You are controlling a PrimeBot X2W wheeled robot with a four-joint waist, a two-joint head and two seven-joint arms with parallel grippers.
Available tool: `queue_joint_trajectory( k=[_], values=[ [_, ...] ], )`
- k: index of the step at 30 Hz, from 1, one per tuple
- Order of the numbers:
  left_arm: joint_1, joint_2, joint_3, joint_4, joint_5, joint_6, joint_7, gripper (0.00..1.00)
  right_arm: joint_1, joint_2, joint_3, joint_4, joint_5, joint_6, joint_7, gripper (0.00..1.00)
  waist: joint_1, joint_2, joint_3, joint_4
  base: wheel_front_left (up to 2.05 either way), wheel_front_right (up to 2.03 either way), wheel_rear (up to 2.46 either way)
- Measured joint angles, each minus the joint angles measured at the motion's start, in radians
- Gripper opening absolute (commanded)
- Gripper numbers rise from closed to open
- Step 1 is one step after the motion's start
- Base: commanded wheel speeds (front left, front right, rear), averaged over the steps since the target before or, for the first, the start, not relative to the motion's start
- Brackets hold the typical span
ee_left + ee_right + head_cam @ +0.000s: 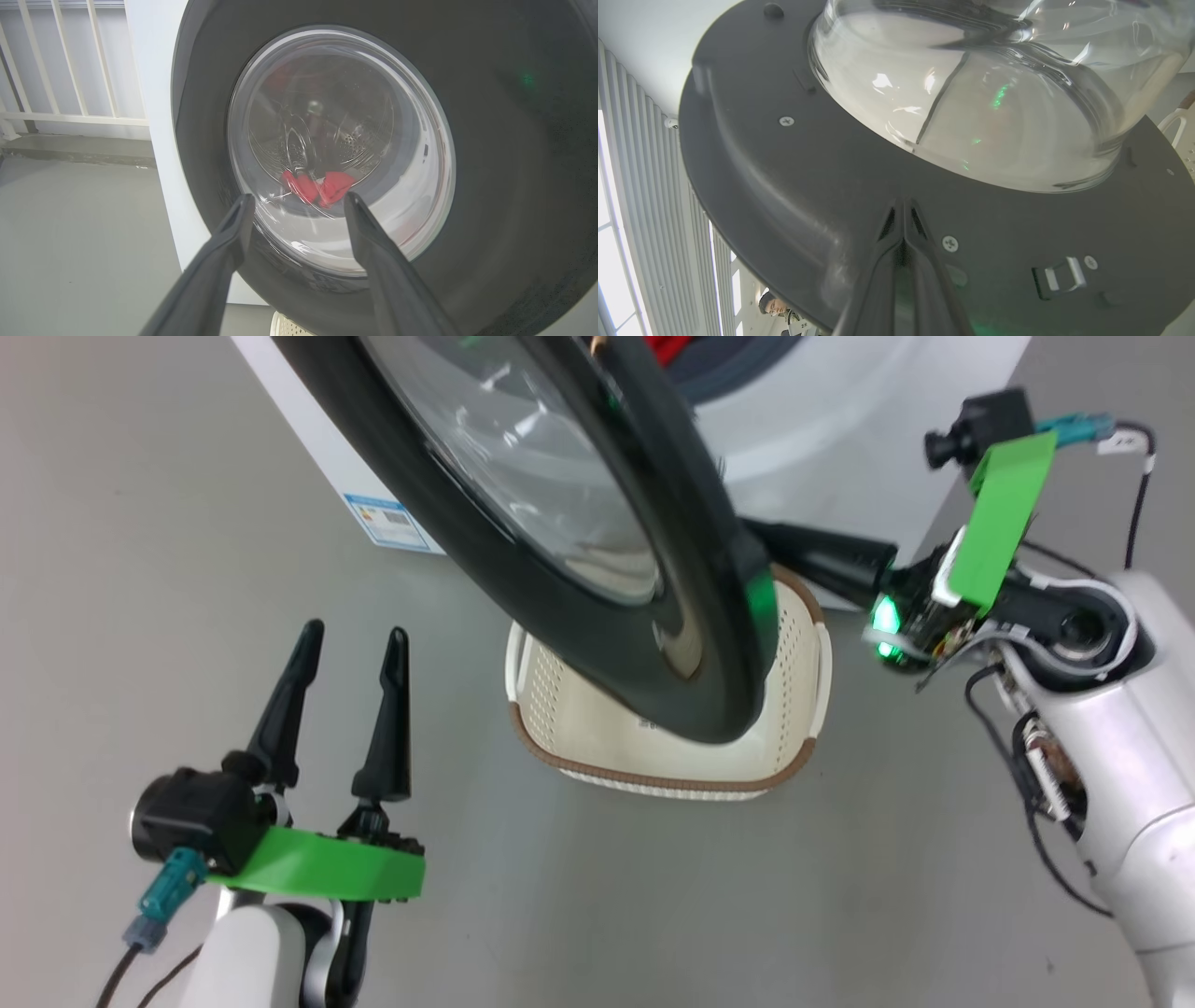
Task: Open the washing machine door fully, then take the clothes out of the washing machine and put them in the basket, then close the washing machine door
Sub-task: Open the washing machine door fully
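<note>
The washing machine door stands partly open, its black rim swung out over the basket on the floor. The white washing machine is behind it, with red clothes at the drum's mouth. Through the door glass the clothes lie low in the drum. My left gripper is open and empty, left of the door and apart from it. My right gripper is shut, its tips resting against the door's dark inner face below the glass bowl.
A white railing runs along the wall left of the machine. Grey floor spreads around the basket. The door latch sits right of my right fingers. A person's head shows beyond the door's edge. A blue sticker marks the machine's side.
</note>
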Motion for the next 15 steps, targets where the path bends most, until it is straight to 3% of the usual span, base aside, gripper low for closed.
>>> queue_joint_trajectory(
  k=[15],
  values=[
    [0.059,0.001,-0.01,0.023,0.0,0.003,0.0,1.0,0.113,0.055,0.007,0.015,-0.036,0.0,0.028,0.0,0.0,0.0,-0.111,0.083,0.0,0.0,0.0]
  ],
)
